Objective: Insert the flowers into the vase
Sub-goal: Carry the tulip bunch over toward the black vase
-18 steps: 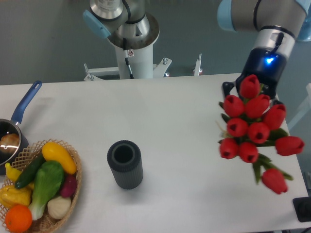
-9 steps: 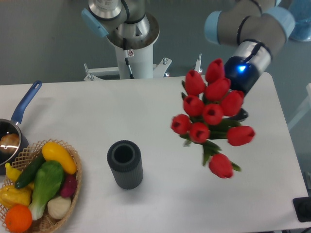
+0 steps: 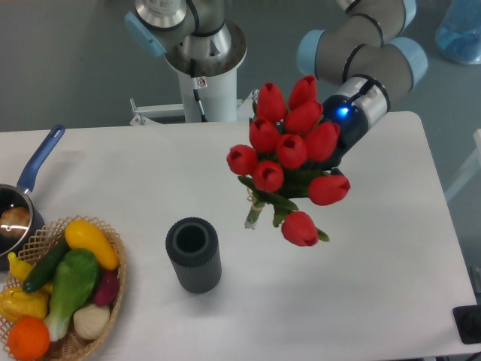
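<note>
Pincer [image 3: 328,174] mostly hidden behind the blooms; jaws not visible, but the bunch hangs in the air off the wrist, so judged clamped on the stems. Flowers [image 3: 289,154] held aloft over the surface, red buds fanned toward camera, green stem ends poking out low at about 7 o'clock. Vase [image 3: 194,254] stands upright on the surface, mouth open and empty, well apart from the bunch, at roughly 7–8 o'clock from the pincer. Bunch's long axis tilted, not vertical; needs stems pointing down over the mouth. White surface [image 3: 376,301] also carries a wicker basket [image 3: 109,301] of vegetables and a saucepan [image 3: 22,199] at far 9 o'clock. Grey wall behind.
</note>
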Controlling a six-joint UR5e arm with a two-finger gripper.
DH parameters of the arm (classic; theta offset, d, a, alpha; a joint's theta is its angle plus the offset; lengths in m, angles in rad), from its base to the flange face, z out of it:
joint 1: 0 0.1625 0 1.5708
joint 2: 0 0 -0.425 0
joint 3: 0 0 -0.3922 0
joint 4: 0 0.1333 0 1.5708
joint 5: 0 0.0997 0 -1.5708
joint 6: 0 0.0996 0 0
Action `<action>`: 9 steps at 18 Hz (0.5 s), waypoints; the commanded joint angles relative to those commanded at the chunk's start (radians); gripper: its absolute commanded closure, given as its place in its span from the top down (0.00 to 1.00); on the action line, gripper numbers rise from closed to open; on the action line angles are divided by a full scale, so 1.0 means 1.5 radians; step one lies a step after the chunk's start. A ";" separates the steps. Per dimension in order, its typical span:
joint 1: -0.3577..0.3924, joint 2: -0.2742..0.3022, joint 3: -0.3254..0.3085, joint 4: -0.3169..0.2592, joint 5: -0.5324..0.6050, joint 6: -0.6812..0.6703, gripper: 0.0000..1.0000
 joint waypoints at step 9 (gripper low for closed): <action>-0.027 0.002 -0.041 0.000 -0.003 0.077 0.20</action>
